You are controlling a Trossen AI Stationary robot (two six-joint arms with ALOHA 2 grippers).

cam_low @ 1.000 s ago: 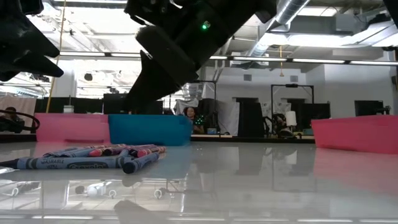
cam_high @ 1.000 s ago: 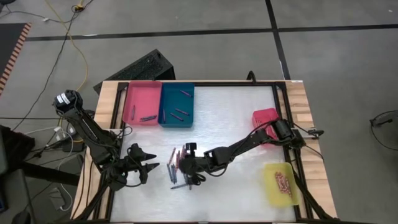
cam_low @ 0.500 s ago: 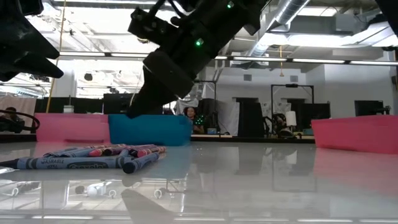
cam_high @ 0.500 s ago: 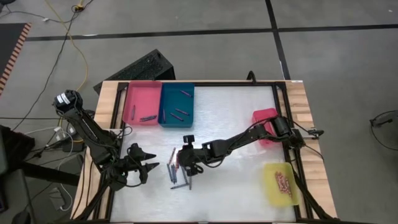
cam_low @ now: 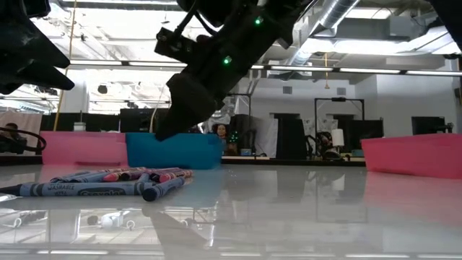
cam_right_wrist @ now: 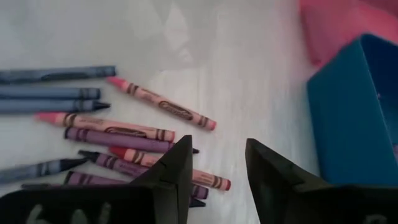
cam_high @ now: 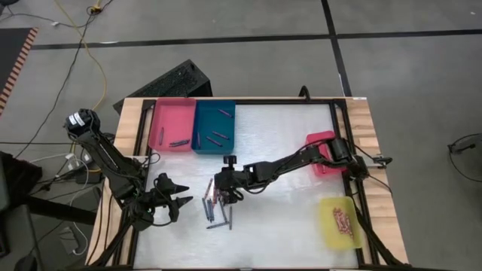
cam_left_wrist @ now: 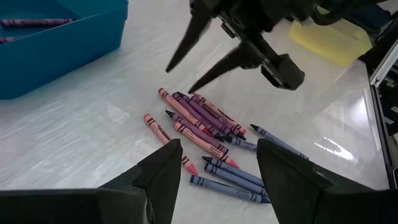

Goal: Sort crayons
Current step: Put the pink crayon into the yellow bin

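The right gripper (cam_high: 224,197) is held with fingers apart and empty above the crayons (cam_high: 216,203) heaped at centre frame, seemingly to choose one, while the left gripper (cam_high: 178,202) is parked open at lower left

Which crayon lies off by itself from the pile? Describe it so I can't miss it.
Start at the blue tray, then drop to the crayon pile on the white table. The lone pink crayon lies apart on the pile's tray-ward side, touching none of the packed purple and blue ones.
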